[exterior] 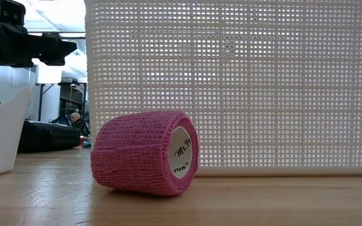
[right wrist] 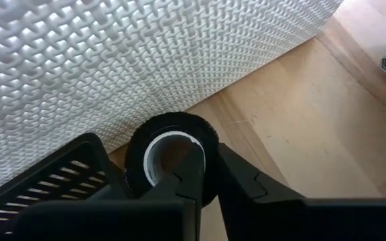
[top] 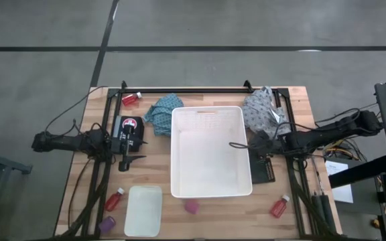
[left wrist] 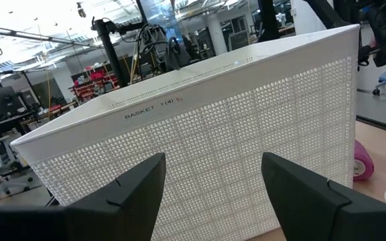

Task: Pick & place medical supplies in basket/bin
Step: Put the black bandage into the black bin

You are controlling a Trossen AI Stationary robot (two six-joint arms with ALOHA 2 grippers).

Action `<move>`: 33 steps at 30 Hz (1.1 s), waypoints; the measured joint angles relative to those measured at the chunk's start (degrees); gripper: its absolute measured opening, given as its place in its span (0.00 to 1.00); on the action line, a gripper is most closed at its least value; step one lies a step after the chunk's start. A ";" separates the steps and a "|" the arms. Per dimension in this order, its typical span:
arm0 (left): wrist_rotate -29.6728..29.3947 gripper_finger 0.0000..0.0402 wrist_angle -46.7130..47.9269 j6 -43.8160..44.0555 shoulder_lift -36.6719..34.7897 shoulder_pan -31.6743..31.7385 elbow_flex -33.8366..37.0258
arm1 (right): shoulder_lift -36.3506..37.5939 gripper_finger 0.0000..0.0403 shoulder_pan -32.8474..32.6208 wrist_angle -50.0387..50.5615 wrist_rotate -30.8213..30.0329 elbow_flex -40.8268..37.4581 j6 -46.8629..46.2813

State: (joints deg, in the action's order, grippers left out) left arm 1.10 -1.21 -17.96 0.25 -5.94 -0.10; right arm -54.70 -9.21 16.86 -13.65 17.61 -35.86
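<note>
Wooden counter (top: 79, 167) bearing the white basket (top: 210, 150), a pink roll (exterior: 144, 152) just before its wall; workshop room behind. Left tool (left wrist: 213, 191) released beside the basket. Right tool (right wrist: 203, 177) clenched on a black roll (right wrist: 173, 148).

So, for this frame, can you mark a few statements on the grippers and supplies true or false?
1. The right gripper is shut on a black roll beside the white basket. True.
2. The left gripper holds a red bottle. False: it is open and holds nothing, facing the basket's left wall.
3. The teal cloth lies inside the basket. False: it lies on the table at the basket's far left corner.
4. A pinkish roll lies on the table just outside the basket's near wall. True.
5. A bottle lies in the small tray. False: the nearest red bottle is on the table beside it.
</note>
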 joint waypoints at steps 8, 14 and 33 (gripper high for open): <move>0.00 0.63 -0.01 0.00 0.00 0.00 -0.02 | -0.03 0.06 0.00 0.89 0.01 0.83 -0.03; 0.00 0.63 0.00 0.00 0.00 0.01 -0.02 | -0.16 0.06 -0.02 5.64 -0.49 3.72 0.22; 0.00 0.63 -0.01 0.01 -0.02 0.01 -0.01 | 6.96 0.05 -0.04 21.30 -2.64 14.71 -0.92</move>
State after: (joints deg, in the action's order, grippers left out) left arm 1.10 -1.22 -17.95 0.23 -5.93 -0.11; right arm -47.74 -9.26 38.16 -16.29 32.31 -36.78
